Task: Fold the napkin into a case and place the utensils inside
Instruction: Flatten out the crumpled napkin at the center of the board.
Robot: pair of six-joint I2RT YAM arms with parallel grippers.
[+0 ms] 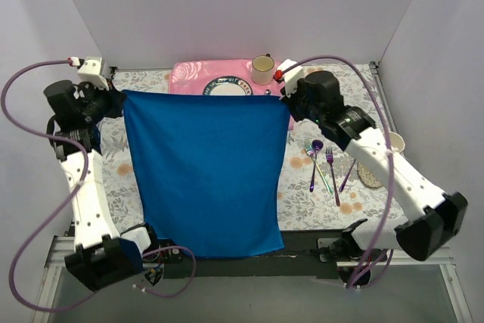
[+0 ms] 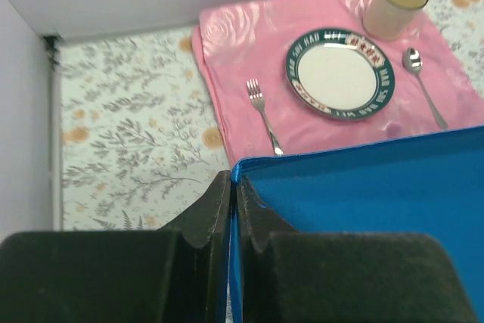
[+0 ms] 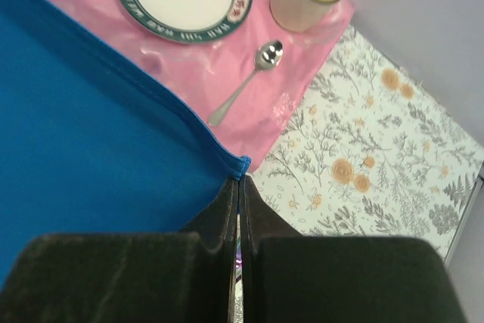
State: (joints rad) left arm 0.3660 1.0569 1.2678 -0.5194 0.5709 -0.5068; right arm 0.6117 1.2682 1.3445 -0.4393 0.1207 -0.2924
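Note:
The royal-blue napkin (image 1: 206, 175) hangs stretched flat between my two grippers, lifted above the table, its lower edge near the arm bases. My left gripper (image 1: 121, 101) is shut on the napkin's far left corner (image 2: 236, 168). My right gripper (image 1: 288, 104) is shut on the far right corner (image 3: 242, 166). The iridescent utensils (image 1: 324, 164) lie on the floral table at the right, beside the napkin: a spoon, a fork and other slim pieces. No folded case is in view.
Behind the napkin lies a pink placemat (image 2: 249, 43) with a green-rimmed plate (image 2: 340, 73), a cream mug (image 2: 395, 5), a silver fork (image 2: 263, 115) and a silver spoon (image 2: 423, 85). A round coaster (image 1: 370, 175) sits at the table's right edge.

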